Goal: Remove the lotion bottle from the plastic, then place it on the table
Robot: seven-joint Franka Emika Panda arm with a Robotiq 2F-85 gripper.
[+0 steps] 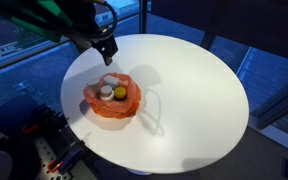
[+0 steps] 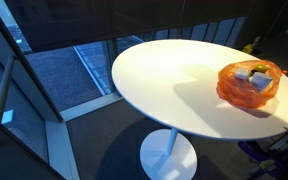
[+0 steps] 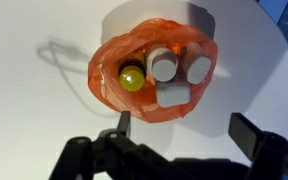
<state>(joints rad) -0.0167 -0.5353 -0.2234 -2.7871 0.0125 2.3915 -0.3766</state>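
The orange-red crinkly plastic point(image 3: 112, 52) sits on the round white table point(image 3: 44, 120), near its edge in both exterior views point(image 1: 96, 108) point(image 2: 230, 92). Inside it are a yellow-topped container point(image 3: 132, 78), two round pale-topped containers point(image 3: 164, 65) point(image 3: 197, 68) and a pale grey-white piece point(image 3: 172, 93) that may be the lotion bottle. I cannot tell for sure which one it is. My gripper point(image 3: 188, 128) is open and empty. It hangs above the plastic, a little off to one side, and shows in an exterior view point(image 1: 106, 52).
The table edge runs close behind the plastic point(image 1: 74, 105). Dark floor and glass walls surround the table. A black stand with cables point(image 1: 49, 140) is beside the table. Bare white tabletop point(image 1: 184, 100) stretches away from the plastic.
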